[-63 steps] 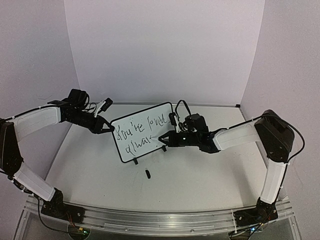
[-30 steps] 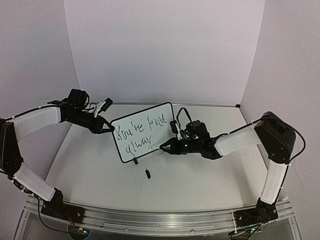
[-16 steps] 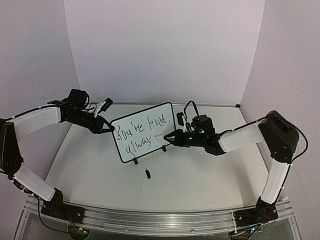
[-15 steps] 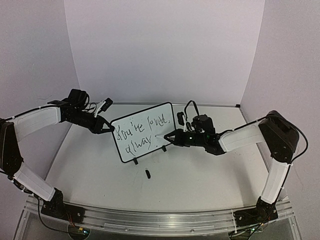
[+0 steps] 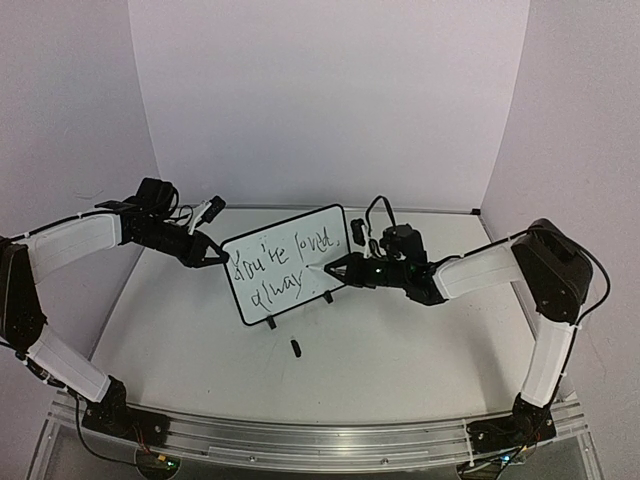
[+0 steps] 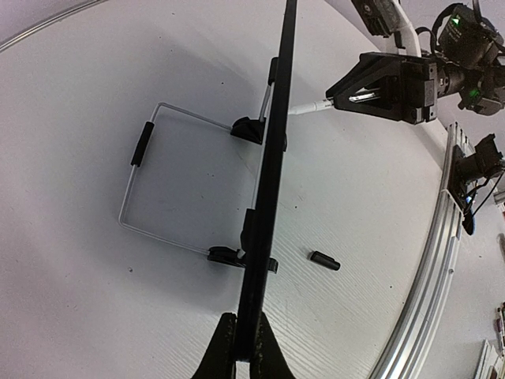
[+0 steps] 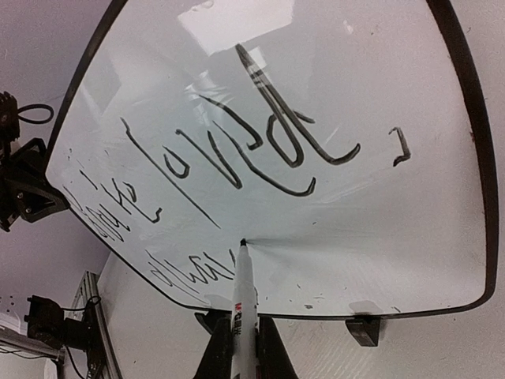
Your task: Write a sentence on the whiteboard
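Whiteboard upright on wire stand, mid surface. Left claw clenched on board's left edge. Right claw grasping marker, tip touching board just right of second line of sentence. Marker cap lying on surface near board's feet.

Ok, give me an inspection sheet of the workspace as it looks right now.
Surface: white table, lightly speckled.
Job's things: whiteboard upright on its feet; sentence in two lines; marker tip on the board near the end of the second line.
Clutter: small black cap lying in front of the board.
Grippers: left gripper shut on the board's edge; right gripper shut on the marker.
Cables: black cable looping over the right wrist.
Surroundings: plain walls; metal rail at the near edge.
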You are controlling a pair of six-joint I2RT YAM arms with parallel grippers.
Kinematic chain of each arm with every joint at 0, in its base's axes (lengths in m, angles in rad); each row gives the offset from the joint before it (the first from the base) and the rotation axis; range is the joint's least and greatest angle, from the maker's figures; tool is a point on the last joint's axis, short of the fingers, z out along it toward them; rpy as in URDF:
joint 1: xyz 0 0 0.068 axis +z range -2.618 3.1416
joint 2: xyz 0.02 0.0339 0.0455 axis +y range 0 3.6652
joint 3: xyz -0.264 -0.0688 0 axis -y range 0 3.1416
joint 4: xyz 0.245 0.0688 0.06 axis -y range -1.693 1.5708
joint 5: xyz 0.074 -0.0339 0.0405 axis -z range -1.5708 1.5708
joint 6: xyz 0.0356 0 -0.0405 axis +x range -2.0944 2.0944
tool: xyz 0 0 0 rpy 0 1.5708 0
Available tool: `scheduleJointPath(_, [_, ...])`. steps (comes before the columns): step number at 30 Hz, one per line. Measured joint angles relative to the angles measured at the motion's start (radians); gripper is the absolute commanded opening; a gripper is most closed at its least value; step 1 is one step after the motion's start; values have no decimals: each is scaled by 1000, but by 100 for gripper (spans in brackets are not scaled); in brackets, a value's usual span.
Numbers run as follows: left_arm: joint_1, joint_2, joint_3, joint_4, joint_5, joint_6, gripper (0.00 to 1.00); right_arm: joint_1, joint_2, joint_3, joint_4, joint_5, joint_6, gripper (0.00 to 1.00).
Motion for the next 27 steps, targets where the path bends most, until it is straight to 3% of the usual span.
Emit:
scheduleJointPath(11, [0,0,0,0,0,0,0,0,36,5,5,-48,1,0])
scheduleJointPath(27, [0,0,0,0,0,0,0,0,25,-61,14,11,1,0])
